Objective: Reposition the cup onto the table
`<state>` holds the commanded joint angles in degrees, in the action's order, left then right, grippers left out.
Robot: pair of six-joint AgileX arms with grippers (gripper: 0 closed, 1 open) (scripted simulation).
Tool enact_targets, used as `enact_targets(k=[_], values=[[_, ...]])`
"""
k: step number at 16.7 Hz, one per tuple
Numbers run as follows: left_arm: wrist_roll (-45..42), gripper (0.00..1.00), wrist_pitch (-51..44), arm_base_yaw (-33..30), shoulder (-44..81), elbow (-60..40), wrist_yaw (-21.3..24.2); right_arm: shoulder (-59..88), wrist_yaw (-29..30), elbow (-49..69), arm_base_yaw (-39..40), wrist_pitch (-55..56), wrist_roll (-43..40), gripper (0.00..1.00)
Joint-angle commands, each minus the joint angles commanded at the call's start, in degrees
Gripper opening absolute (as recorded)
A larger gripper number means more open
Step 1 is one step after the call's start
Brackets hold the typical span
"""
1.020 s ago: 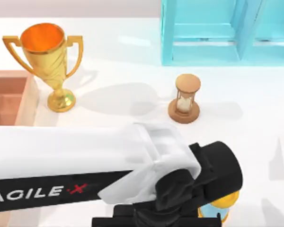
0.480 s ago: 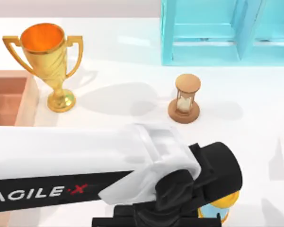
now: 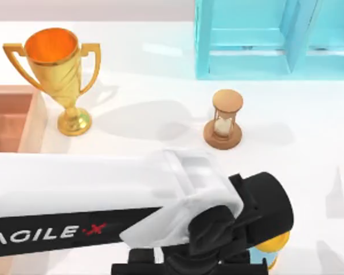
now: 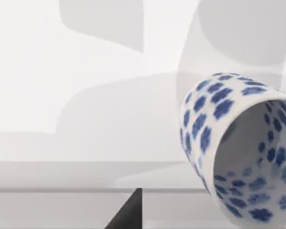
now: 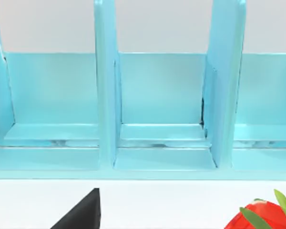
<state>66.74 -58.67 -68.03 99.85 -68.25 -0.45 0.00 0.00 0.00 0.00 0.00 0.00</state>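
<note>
Nothing much has shifted vs. 1 s back: left arm [image 3: 103, 200] sits across the bench [image 3: 298, 154] at near edge of top view, wrist dropped only a hair; trophy [image 3: 54, 74] and hourglass [image 3: 225, 119] unmoved.

Left wrist view: cup [image 4: 238, 152] close to cam, lying tilted, above/on the white surface; contact w/ bench cannot be told. One dark finger tip [image 4: 128, 214] shows; left end effector opening and any hold on cup: cannot tell.

Handling (judgement): small, rigid, prob. ceramic, light, glazed so slippery, chips if dropped. Best hold is across the wall just below rim.

Orientation: long axis near-horizontal, mouth toward wrist cam, base away.

Right arm parked, its cam facing light-blue shelf [image 5: 157, 109].
</note>
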Motion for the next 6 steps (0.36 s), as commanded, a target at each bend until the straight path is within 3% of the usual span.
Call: enact_targets(k=[6], values=[[0.0, 1.0, 0.0, 0.0, 0.0, 0.0, 0.0, 0.0, 0.0, 0.0, 0.0, 0.0, 0.0, 1.0]])
